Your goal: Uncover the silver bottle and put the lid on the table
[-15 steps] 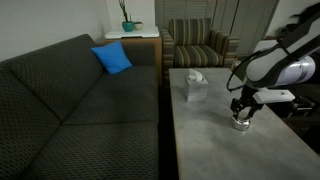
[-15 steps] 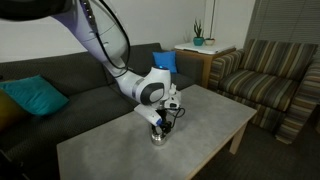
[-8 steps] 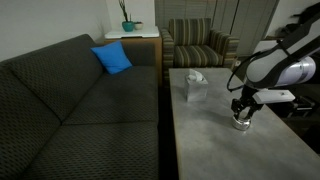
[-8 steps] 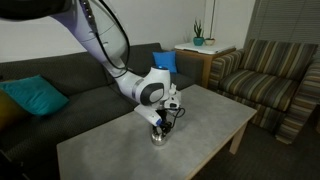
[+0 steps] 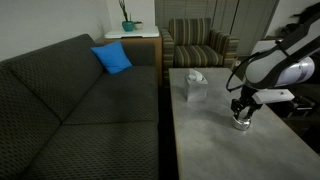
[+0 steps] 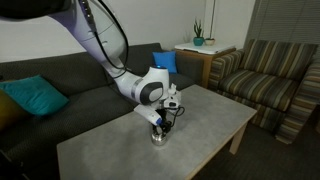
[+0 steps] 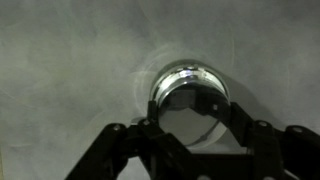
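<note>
The silver bottle (image 5: pixel 240 125) stands on the grey mottled table (image 5: pixel 205 150), near its long edge away from the sofa; it also shows under the wrist in an exterior view (image 6: pixel 158 137). My gripper (image 5: pixel 240 116) points straight down onto it. In the wrist view the round shiny lid (image 7: pixel 186 82) sits on the bottle, and my gripper (image 7: pixel 188 118) has a dark finger pressed on each side of it. The bottle's body is hidden under the lid and fingers.
A white tissue box (image 5: pixel 194 87) stands on the table towards the armchair end. A dark sofa (image 5: pixel 80 110) with a blue pillow (image 5: pixel 113 58) runs along the table. A striped armchair (image 6: pixel 270 80) and a wooden side table with a plant (image 6: pixel 200 45) stand beyond.
</note>
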Robot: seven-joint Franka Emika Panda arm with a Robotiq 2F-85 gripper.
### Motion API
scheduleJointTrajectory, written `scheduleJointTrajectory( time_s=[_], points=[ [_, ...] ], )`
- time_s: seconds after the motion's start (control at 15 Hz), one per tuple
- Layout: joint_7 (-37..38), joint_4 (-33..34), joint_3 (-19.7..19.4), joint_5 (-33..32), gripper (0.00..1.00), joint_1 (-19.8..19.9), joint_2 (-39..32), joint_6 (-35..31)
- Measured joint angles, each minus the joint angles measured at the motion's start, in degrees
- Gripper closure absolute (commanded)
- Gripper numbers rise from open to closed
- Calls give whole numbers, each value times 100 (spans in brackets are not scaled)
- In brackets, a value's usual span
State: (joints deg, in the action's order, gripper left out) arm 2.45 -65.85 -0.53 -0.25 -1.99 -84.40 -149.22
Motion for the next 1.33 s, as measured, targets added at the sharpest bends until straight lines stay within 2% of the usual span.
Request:
scheduleJointTrajectory(
  time_s=[0.53, 1.33],
  points=[
    [128, 84, -203, -19, 56, -190, 0, 0],
    [-109, 236, -77, -30, 56, -310, 38, 120]
  ],
)
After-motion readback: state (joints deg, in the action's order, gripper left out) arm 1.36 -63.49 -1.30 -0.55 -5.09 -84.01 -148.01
